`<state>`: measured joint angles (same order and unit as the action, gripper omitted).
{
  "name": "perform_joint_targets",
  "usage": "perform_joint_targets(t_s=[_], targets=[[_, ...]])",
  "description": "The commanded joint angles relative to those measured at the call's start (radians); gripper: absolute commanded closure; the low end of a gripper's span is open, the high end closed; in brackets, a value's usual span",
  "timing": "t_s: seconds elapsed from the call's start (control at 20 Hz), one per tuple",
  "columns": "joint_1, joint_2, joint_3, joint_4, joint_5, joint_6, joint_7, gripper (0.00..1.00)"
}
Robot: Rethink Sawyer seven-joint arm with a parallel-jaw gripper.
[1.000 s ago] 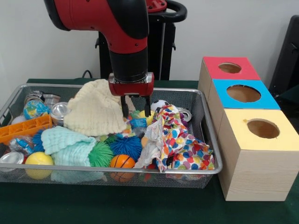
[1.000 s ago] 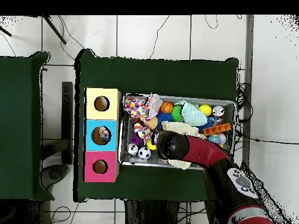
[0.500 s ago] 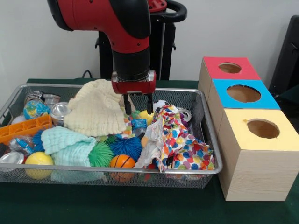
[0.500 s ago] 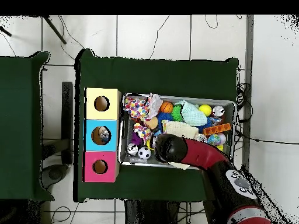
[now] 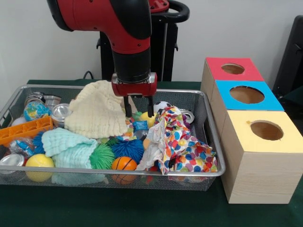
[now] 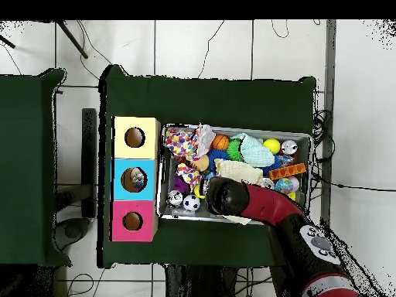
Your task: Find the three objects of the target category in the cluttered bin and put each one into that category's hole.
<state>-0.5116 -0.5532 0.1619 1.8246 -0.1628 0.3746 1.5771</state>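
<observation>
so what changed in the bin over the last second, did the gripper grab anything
The gripper drifted a little sideways, then eased back; it hangs open and empty above the small balls beside the cream knitted cloth. Nothing was taken hold of or let go. The cloths, balls, cans and the three boxes stayed as they were.

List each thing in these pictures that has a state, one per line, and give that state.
tool: open, empty, hanging over the bin's clutter.
wire bin: full, heaped with toys and cloths.
blue box: something lies inside its hole.
cream cloth: crumpled, on top of the pile.
spotted cloth: bunched, draped at the rim.
</observation>
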Motion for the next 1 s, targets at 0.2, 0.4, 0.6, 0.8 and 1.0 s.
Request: perform_joint_targets(t_s=[0.2, 0.4, 0.6, 0.8, 1.0], targets=[[-0.026, -0.039, 0.048, -0.025, 0.024, 0.013, 0.109, 0.0], [-0.014, -0.046, 0.038, -0.033, 0.027, 0.015, 0.119, 0.0], [0.005, -0.02, 0.02, -0.049, 0.009, -0.022, 0.126, 0.0], [0.02, 0.015, 0.01, -0.05, -0.007, -0.065, 0.135, 0.0], [0.035, 0.04, 0.0, -0.052, -0.016, -0.106, 0.145, 0.0]])
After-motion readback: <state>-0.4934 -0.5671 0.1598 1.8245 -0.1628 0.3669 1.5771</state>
